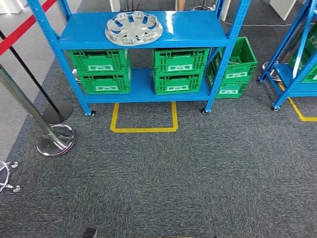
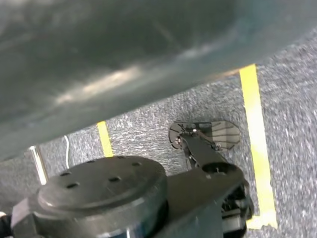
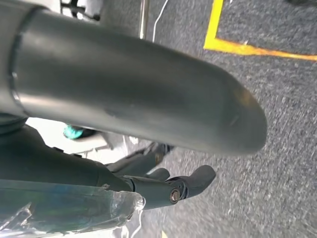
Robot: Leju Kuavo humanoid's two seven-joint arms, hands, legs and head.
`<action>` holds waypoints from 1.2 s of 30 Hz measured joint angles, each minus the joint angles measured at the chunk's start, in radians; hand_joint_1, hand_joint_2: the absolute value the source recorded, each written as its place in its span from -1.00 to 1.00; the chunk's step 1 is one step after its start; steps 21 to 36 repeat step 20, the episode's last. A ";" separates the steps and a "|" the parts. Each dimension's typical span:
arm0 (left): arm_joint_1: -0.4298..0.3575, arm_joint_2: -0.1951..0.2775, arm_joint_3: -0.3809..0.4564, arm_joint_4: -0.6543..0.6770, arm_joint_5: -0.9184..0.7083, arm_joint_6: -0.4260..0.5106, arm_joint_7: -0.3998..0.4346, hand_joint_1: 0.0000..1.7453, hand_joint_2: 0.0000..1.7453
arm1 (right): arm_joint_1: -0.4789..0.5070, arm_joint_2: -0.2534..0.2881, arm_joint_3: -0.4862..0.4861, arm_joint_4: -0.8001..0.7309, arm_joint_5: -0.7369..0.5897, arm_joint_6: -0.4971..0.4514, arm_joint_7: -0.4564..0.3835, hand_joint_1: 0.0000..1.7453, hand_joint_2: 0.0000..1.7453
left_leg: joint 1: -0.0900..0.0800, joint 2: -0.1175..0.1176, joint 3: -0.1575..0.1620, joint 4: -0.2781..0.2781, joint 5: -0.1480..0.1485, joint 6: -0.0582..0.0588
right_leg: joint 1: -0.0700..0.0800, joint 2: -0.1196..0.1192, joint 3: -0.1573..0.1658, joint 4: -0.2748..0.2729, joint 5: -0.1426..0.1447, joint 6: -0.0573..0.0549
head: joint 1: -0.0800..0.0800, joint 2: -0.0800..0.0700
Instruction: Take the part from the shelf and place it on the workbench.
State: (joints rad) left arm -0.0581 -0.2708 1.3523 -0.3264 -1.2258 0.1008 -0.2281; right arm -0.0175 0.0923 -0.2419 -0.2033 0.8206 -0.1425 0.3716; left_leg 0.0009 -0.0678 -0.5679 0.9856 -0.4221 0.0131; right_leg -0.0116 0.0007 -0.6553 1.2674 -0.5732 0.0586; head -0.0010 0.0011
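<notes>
The silver spoked plastic wheel cover [image 1: 133, 27] lies flat on the blue metal shelf [image 1: 186, 30], top tier, well ahead. My right hand [image 3: 168, 186] hangs with fingers apart, holding nothing; I cannot tell the left hand's state. I judge I should walk up squarely into the yellow floor marking [image 1: 143, 128] before reaching.

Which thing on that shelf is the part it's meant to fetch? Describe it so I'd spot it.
Find the blue shelf straight ahead. On its top level, toward the left, lies a round silver-grey wheel cover with spoke-like cutouts. It is the only loose, flat, pale item; everything below is green crates.
</notes>
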 joint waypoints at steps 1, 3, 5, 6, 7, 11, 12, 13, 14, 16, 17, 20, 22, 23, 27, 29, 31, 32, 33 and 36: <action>0.000 0.000 0.000 0.000 0.000 0.000 0.000 -1.00 -1.00 | 0.000 0.000 0.000 0.000 0.000 0.000 0.001 -1.00 -1.00 | 0.001 -0.015 0.002 0.001 -0.001 -0.002 | -0.002 0.013 0.028 -0.068 0.042 0.000 | 0.000 0.000; -0.001 0.001 0.000 0.000 0.000 0.000 0.000 -1.00 -1.00 | 0.000 0.000 0.000 0.001 0.000 0.000 -0.001 -1.00 -1.00 | 0.002 -0.043 0.000 0.006 -0.002 -0.011 | -0.010 0.062 0.082 -0.191 0.091 0.000 | 0.000 0.000; -0.001 0.002 0.000 0.000 0.000 0.001 0.000 -1.00 -1.00 | -0.001 0.000 0.000 0.001 -0.004 0.002 -0.012 -1.00 -1.00 | 0.003 -0.065 -0.008 0.008 0.001 -0.024 | -0.012 0.088 0.103 -0.231 0.093 -0.007 | 0.000 0.000; 0.000 0.002 0.000 0.001 0.000 0.002 0.000 -1.00 -1.00 | -0.001 0.001 0.000 0.002 -0.006 0.003 -0.017 -1.00 -1.00 | 0.005 -0.076 -0.012 0.007 0.004 -0.031 | -0.011 0.080 0.105 -0.234 0.095 -0.013 | 0.000 0.000; 0.003 0.003 0.000 0.001 0.000 0.003 0.000 -1.00 -1.00 | -0.002 0.001 0.000 0.002 -0.009 0.004 -0.019 -1.00 -1.00 | 0.007 -0.076 -0.014 0.007 0.005 -0.037 | -0.010 0.069 0.106 -0.234 0.097 -0.020 | 0.000 0.000; -0.001 0.003 0.000 0.001 0.001 0.003 0.000 -1.00 -1.00 | 0.000 0.002 -0.002 0.002 -0.013 0.008 -0.004 -1.00 -1.00 | 0.001 0.033 -0.087 0.157 -0.081 -0.052 | -0.007 0.025 0.109 -0.241 0.100 -0.043 | -0.015 0.000; -0.003 0.003 0.000 0.002 0.001 0.003 0.000 -1.00 -1.00 | 0.001 0.002 -0.002 0.002 -0.014 0.009 -0.004 -1.00 -1.00 | 0.001 0.049 -0.122 0.229 -0.110 -0.054 | -0.004 0.012 0.109 -0.240 0.099 -0.045 | -0.016 0.000; -0.004 0.003 0.000 0.002 0.001 0.003 0.000 -1.00 -1.00 | 0.003 0.002 -0.002 0.002 -0.014 0.010 -0.004 -1.00 -1.00 | 0.001 0.056 -0.147 0.281 -0.126 -0.054 | -0.002 0.000 0.109 -0.240 0.098 -0.047 | -0.016 0.000; -0.003 0.003 0.000 0.002 0.001 0.003 0.000 -1.00 -1.00 | 0.003 0.002 -0.002 0.002 -0.015 0.010 -0.004 -1.00 -1.00 | 0.001 0.058 -0.155 0.298 -0.122 -0.052 | -0.001 -0.009 0.109 -0.240 0.098 -0.047 | -0.016 0.000; 0.000 0.004 0.000 0.002 0.001 0.003 0.000 -1.00 -1.00 | 0.001 0.002 -0.002 0.003 -0.016 0.010 -0.004 -1.00 -1.00 | -0.001 0.060 -0.110 0.214 -0.065 -0.044 | 0.002 -0.022 0.112 -0.240 0.096 -0.047 | -0.016 0.000; 0.000 0.004 0.000 0.002 0.001 0.003 0.000 -1.00 -1.00 | -0.001 0.002 -0.002 0.003 -0.016 0.011 -0.004 -1.00 -1.00 | -0.003 0.064 -0.071 0.141 -0.034 -0.038 | 0.003 -0.026 0.113 -0.240 0.095 -0.046 | -0.016 0.000; -0.002 0.004 0.000 0.002 0.001 0.004 0.000 -1.00 -1.00 | -0.003 0.003 -0.002 0.003 -0.021 0.015 -0.004 -1.00 -1.00 | -0.009 0.071 -0.005 0.011 -0.002 -0.027 | 0.009 -0.032 0.112 -0.238 0.090 -0.038 | -0.015 0.000; -0.002 0.004 0.000 0.002 0.001 0.004 0.000 -1.00 -1.00 | -0.003 0.003 -0.002 0.003 -0.021 0.015 -0.004 -1.00 -1.00 | -0.009 0.071 -0.005 0.011 -0.002 -0.027 | 0.009 -0.032 0.112 -0.238 0.090 -0.038 | -0.015 0.000; -0.002 0.004 0.000 0.002 0.001 0.004 0.000 -1.00 -1.00 | -0.003 0.003 -0.002 0.003 -0.021 0.015 -0.004 -1.00 -1.00 | -0.009 0.071 -0.005 0.011 -0.002 -0.027 | 0.009 -0.032 0.112 -0.238 0.090 -0.038 | -0.015 0.000; -0.002 0.004 0.000 0.002 0.001 0.004 0.000 -1.00 -1.00 | -0.003 0.003 -0.002 0.003 -0.021 0.015 -0.004 -1.00 -1.00 | -0.009 0.071 -0.005 0.011 -0.002 -0.027 | 0.009 -0.032 0.112 -0.238 0.090 -0.038 | -0.015 0.000; -0.002 0.004 0.000 0.002 0.001 0.004 0.000 -1.00 -1.00 | -0.003 0.003 -0.002 0.003 -0.021 0.015 -0.004 -1.00 -1.00 | -0.009 0.071 -0.005 0.011 -0.002 -0.027 | 0.009 -0.032 0.112 -0.238 0.090 -0.038 | -0.015 0.000; -0.002 0.004 0.000 0.002 0.001 0.004 0.000 -1.00 -1.00 | -0.003 0.003 -0.002 0.003 -0.021 0.015 -0.004 -1.00 -1.00 | -0.009 0.071 -0.005 0.011 -0.002 -0.027 | 0.009 -0.032 0.112 -0.238 0.090 -0.038 | -0.015 0.000; -0.002 0.004 0.000 0.002 0.001 0.004 0.000 -1.00 -1.00 | -0.003 0.003 -0.002 0.003 -0.021 0.015 -0.004 -1.00 -1.00 | -0.009 0.071 -0.005 0.011 -0.002 -0.027 | 0.009 -0.032 0.112 -0.238 0.090 -0.038 | -0.015 0.000; -0.002 0.004 0.000 0.002 0.001 0.004 0.000 -1.00 -1.00 | -0.003 0.003 -0.002 0.003 -0.021 0.015 -0.004 -1.00 -1.00 | -0.009 0.071 -0.005 0.011 -0.002 -0.027 | 0.009 -0.032 0.112 -0.238 0.090 -0.038 | -0.015 0.000; -0.002 0.004 0.000 0.002 0.001 0.004 0.000 -1.00 -1.00 | -0.003 0.003 -0.002 0.003 -0.021 0.015 -0.004 -1.00 -1.00 | -0.009 0.071 -0.005 0.011 -0.002 -0.027 | 0.009 -0.032 0.112 -0.238 0.090 -0.038 | -0.015 0.000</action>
